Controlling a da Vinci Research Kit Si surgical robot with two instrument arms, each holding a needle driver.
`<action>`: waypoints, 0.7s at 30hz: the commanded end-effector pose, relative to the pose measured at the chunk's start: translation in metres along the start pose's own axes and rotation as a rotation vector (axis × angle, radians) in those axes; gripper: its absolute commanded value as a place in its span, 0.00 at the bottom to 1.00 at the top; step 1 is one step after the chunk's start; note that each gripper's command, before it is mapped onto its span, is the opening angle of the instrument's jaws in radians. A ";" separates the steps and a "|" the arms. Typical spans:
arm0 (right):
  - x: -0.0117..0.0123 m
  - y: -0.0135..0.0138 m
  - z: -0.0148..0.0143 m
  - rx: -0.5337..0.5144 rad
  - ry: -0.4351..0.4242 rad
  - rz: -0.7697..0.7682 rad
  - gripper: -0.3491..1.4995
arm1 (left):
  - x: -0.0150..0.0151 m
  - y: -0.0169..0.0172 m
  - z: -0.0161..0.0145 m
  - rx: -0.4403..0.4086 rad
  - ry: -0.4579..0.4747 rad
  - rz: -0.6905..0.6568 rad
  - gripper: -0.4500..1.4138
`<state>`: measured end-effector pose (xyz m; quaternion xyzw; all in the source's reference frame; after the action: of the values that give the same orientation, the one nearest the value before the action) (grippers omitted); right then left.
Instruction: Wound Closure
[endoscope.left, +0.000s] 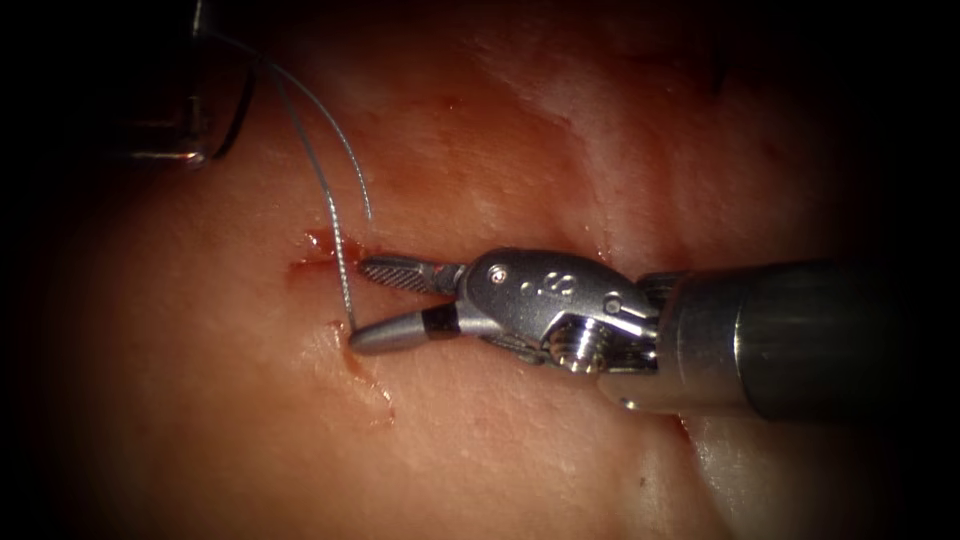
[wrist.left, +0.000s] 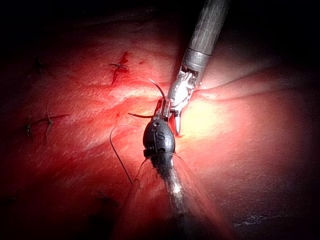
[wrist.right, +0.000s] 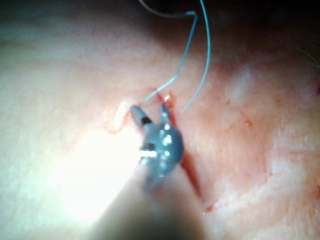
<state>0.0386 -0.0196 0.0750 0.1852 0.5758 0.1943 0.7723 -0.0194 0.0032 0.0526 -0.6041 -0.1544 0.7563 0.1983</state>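
Note:
My right tool (endoscope.left: 360, 305) reaches in from the right and lies low over the tissue (endoscope.left: 480, 150), its jaws open and holding nothing. The upper jaw lies at the small red cut (endoscope.left: 318, 252), the lower one below it. A thread (endoscope.left: 325, 190) rises out of the tissue beside the lower jaw tip and runs up and to the left toward my left tool (endoscope.left: 205, 90), a dim shape at the edge. A second strand ends free (endoscope.left: 368, 212) above the upper jaw. The right wrist view shows the right tool (wrist.right: 148, 111) open, with the thread (wrist.right: 182, 62) coming up between its jaws.
Red fluid marks the cut's edges (endoscope.left: 372, 385). In the left wrist view my left tool (wrist.left: 162, 112) overlaps the right tool's jaws, with thread loops (wrist.left: 120, 157) beside it. Finished stitches with short cut ends (wrist.left: 47, 120) sit farther off on the tissue.

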 end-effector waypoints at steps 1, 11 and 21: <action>-0.0016 -0.0005 0.0012 0.006 -0.014 -0.006 0.47 | -0.0006 -0.0002 0.0004 -0.002 0.004 0.001 0.00; -0.0031 -0.0010 0.0018 0.012 -0.042 0.002 0.47 | -0.0006 -0.0013 -0.0018 0.030 0.029 0.011 0.00; -0.0015 -0.0012 0.0024 0.002 -0.033 0.015 0.45 | -0.0007 -0.0012 -0.0019 0.040 0.026 0.016 0.00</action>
<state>0.0398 -0.0213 0.0759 0.1925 0.5604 0.1979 0.7808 -0.0168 0.0041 0.0528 -0.6100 -0.1308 0.7533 0.2082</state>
